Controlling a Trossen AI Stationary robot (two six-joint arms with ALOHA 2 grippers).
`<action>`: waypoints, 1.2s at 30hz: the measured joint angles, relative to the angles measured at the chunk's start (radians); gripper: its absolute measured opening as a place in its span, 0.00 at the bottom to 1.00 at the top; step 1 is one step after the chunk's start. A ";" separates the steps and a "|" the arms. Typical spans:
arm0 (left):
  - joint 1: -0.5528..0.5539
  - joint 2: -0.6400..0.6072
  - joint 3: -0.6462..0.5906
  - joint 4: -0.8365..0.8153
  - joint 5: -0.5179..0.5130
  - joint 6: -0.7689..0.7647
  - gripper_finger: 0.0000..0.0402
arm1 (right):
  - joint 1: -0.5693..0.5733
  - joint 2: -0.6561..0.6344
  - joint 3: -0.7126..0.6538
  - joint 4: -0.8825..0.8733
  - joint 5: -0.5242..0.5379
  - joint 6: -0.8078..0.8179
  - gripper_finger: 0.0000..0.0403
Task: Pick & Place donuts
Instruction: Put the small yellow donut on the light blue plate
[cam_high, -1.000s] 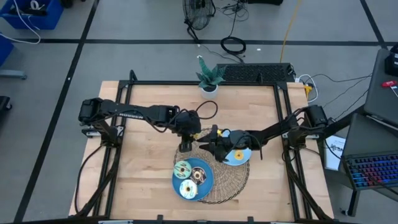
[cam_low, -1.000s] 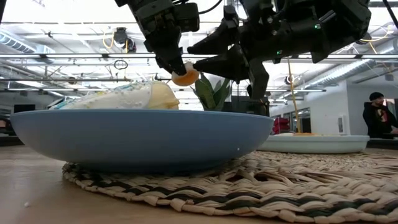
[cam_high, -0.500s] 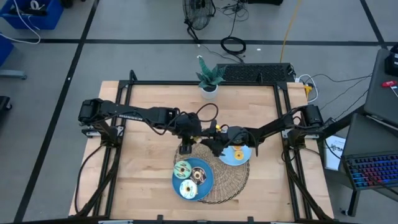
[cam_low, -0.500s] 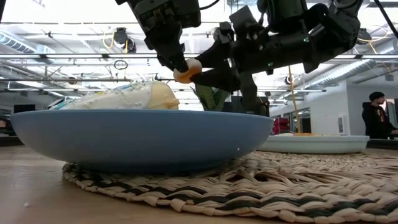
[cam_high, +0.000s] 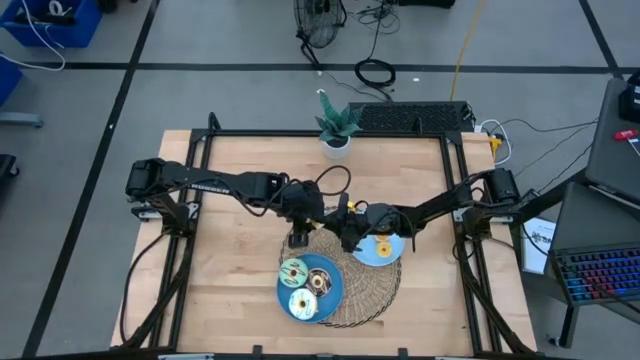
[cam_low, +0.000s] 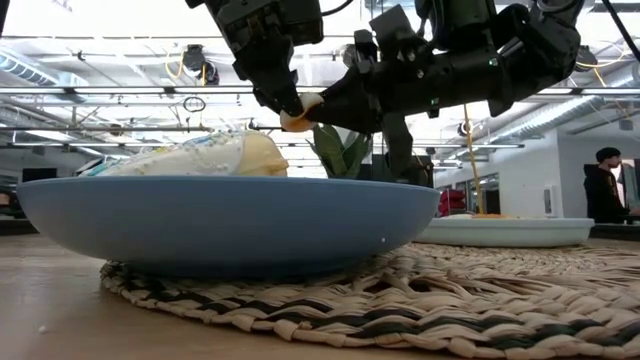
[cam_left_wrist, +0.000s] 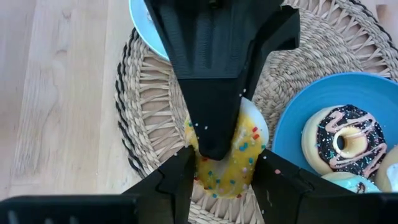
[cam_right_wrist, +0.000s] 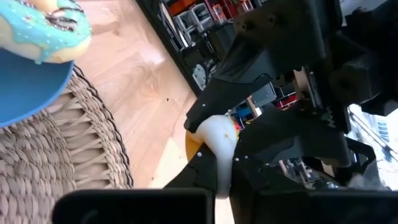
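The yellow donut (cam_left_wrist: 231, 157), iced with coloured sprinkles over a cream underside, hangs above the woven mat (cam_high: 375, 290) on the table (cam_high: 230, 270). Left end effector (cam_left_wrist: 221, 177) and right end effector (cam_high: 345, 226) both grasp it.

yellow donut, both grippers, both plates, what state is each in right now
yellow donut: held in the air over the woven mat, gripped from both sides
left gripper: jaws shut on it
right gripper: jaws shut on it too
darker blue plate: carries three donuts
lighter blue plate: carries at least two donuts
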 joint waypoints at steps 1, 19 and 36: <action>0.000 0.000 0.000 0.002 0.000 0.000 0.37 | 0.002 -0.001 0.000 -0.001 0.005 -0.006 0.03; -0.021 -0.207 0.014 -0.011 -0.001 -0.045 0.37 | 0.260 -0.006 0.000 -0.046 0.656 -0.265 0.02; -0.104 -0.258 -0.140 0.152 -0.140 -0.051 0.37 | 0.608 -0.044 0.000 -0.324 1.153 -0.021 0.01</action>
